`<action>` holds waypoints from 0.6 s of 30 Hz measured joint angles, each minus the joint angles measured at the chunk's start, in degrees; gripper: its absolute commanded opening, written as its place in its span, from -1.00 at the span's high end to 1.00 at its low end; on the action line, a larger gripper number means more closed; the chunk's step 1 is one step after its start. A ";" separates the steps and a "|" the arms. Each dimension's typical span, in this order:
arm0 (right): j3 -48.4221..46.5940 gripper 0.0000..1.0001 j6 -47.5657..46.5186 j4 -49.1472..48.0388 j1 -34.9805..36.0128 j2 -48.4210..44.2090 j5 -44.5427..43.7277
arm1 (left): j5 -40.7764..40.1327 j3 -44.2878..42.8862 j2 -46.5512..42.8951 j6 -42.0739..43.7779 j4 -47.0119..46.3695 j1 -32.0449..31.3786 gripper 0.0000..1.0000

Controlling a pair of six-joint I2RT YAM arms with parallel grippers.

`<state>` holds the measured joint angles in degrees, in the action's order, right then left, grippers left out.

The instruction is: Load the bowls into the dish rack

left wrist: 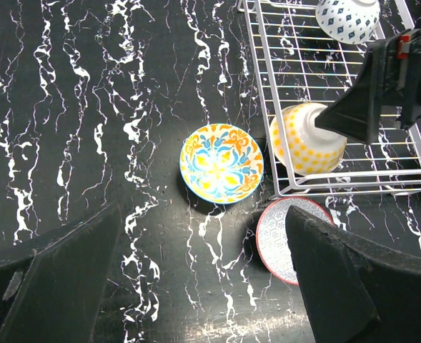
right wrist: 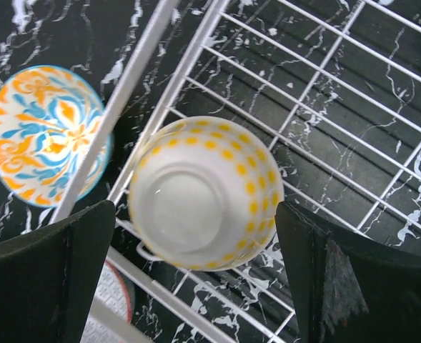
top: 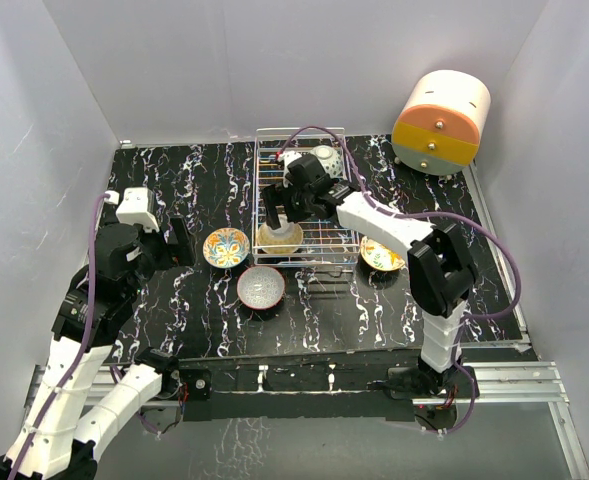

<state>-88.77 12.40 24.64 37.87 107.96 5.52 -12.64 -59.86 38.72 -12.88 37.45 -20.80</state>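
The silver wire dish rack point(top: 346, 243) stands at the back middle. In it are a blue-patterned bowl point(top: 324, 157) and a yellow-dotted bowl point(top: 280, 238), upside down in the near left corner point(right wrist: 203, 193). My right gripper point(right wrist: 194, 214) is open just above that bowl, one finger on each side. A yellow-teal bowl point(top: 226, 247), a red-rimmed grey bowl point(top: 261, 287) and an orange-floral bowl point(top: 382, 255) sit on the table beside the rack. My left gripper point(left wrist: 203, 214) is open and empty, above the table near the yellow-teal bowl point(left wrist: 221, 163).
An orange-and-cream cylindrical cabinet point(top: 441, 120) stands at the back right. White walls enclose the black marbled table point(top: 174, 180) on three sides. The red-rimmed bowl point(left wrist: 281, 232) lies just in front of the rack's near left corner point(left wrist: 280, 187).
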 measured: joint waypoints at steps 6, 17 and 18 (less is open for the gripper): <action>-0.07 -0.98 1.68 -2.40 -1.31 2.91 -1.88 | 0.00 0.00 -0.11 0.02 0.17 -0.02 -0.94; -1.05 -0.98 4.96 -5.92 -2.03 6.67 -6.10 | 0.00 0.00 -0.11 0.00 0.33 0.00 -0.94; -1.07 -0.98 5.35 -6.10 -2.03 6.97 -6.36 | -0.02 0.00 -0.11 -0.02 0.35 -0.02 -0.94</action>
<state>-89.84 17.76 18.55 35.83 114.93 -0.84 -12.67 -59.86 38.61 -12.91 37.80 -20.82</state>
